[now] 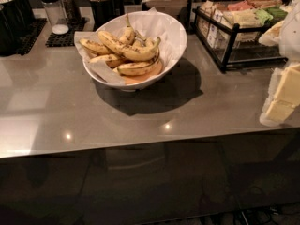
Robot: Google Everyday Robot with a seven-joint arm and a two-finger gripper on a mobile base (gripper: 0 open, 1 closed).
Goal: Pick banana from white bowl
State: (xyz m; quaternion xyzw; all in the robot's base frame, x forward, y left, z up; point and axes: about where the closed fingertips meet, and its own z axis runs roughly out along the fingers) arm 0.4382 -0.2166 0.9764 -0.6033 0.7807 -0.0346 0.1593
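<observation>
awaiting pick: banana (126,50) atop the other bananas (138,69) in white bowl (174,34), on counter (140,116).
gripper (283,97) at right edge of view, well apart from the bowl; its state cannot be told. banana lies to its left and farther back, long axis roughly left-right, greenish stem end toward the gripper side; reach likely runs leftward.
</observation>
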